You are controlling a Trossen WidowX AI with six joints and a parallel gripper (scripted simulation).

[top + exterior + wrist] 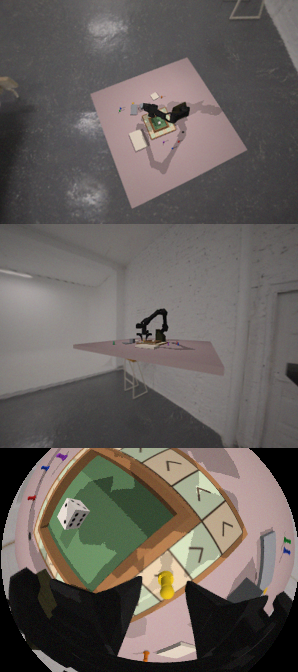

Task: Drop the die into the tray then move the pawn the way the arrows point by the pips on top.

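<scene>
My gripper (pixel 164 583) (pixel 144 337) is open, with one finger on each side of the yellow pawn (pixel 166 585); gaps show on both sides of it. The pawn stands upright on a beige square of the board (pixel 225 530) (pixel 161 135). Dark arrows mark the board's squares. The white die (pixel 73 514) (pixel 159 123) lies in the green dice tray (pixel 187 513), away from the fingers. In the wrist view one die face shows six pips and two others show fewer; which face is on top is hard to tell.
A grey object (pixel 134 110) (pixel 267 560) lies beyond the board. A large pale slab (pixel 138 140) and a small one (pixel 155 96) (pixel 177 650) flank it. Small pins include purple (pixel 163 142), red (pixel 178 141), blue (pixel 172 148) and orange (pixel 146 655) ones.
</scene>
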